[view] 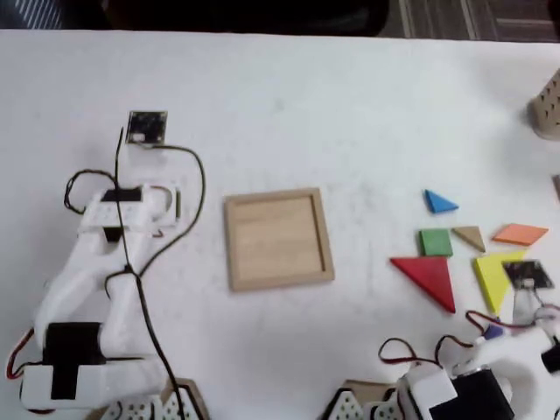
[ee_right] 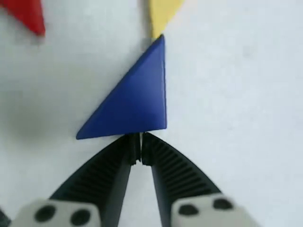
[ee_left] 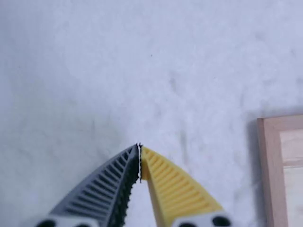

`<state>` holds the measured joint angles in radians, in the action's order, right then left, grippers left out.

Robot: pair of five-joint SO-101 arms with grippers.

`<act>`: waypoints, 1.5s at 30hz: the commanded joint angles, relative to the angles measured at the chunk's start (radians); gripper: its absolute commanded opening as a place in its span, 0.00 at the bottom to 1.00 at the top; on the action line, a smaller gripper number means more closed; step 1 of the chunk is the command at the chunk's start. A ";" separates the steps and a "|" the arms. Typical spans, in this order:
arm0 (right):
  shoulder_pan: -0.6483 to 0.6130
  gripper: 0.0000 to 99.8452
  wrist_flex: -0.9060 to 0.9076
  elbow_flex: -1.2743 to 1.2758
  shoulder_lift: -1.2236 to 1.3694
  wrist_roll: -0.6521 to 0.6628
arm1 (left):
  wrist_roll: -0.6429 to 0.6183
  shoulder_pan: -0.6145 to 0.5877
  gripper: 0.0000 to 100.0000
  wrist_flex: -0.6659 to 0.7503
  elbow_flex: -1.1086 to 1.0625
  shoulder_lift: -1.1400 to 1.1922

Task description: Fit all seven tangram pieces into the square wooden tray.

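While my left tool (ee_left: 139,163) sits pinched together over the desk (ee_left: 142,71) near the wooden tray (view: 229,245), mid-frame in the high view, I see my right tool (ee_right: 141,151), tips together too, just short of the dark blue triangle (ee_right: 132,106) at lower right.

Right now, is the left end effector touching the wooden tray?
Apart. The left wrist view shows bare white table between the shut left end effector and the wooden tray rim.
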<state>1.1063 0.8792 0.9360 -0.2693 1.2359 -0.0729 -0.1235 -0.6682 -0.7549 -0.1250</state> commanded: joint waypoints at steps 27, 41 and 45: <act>-0.104 0.22 0.171 -0.163 -0.001 -0.506 | 0.011 0.016 0.05 0.003 0.038 -0.015; -0.189 0.22 -0.045 0.008 -0.001 -0.784 | 0.011 0.016 0.05 0.002 0.037 -0.016; -0.194 0.22 -0.048 0.006 -0.001 -0.784 | 0.011 0.019 0.05 0.002 0.037 -0.016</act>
<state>0.9160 0.8470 0.9406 -0.2693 0.4626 -0.0729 -0.1220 -0.6682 -0.7549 -0.1250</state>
